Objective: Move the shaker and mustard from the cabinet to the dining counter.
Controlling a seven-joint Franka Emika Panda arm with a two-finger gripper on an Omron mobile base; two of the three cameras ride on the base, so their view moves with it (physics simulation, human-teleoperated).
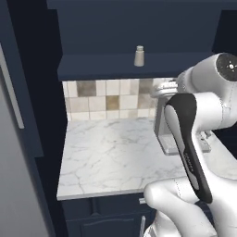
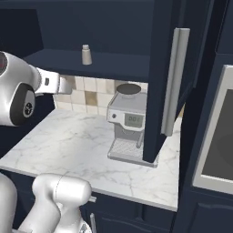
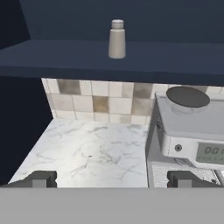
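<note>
- Your gripper (image 3: 112,179) is standing wide open and holding nothing; its two dark fingertips (image 3: 41,179) are sitting far apart at the bottom of the hand view.
- The shaker (image 3: 117,39) is waiting upright on the bottom shelf of the open cabinet (image 3: 65,59), above your gripper and straight ahead of it, well apart from the fingertips.
- From the left base view you're seeing the same shaker (image 1: 139,56) standing alone on the navy shelf (image 1: 102,67), higher than your arm's wrist.
- Ahead and below your gripper, the marble worktop (image 3: 92,153) is stretching back to the tiled backsplash (image 3: 96,103).
- To the right of your gripper, the coffee machine (image 3: 192,131) is sitting on that worktop, under the shelf.
- In the right base view the cabinet door (image 2: 170,77) is hanging open beside the coffee machine (image 2: 127,127), its long silver handle (image 2: 175,82) facing you.
- The shaker (image 2: 86,54) there is standing to the left of that door, on the shelf.
</note>
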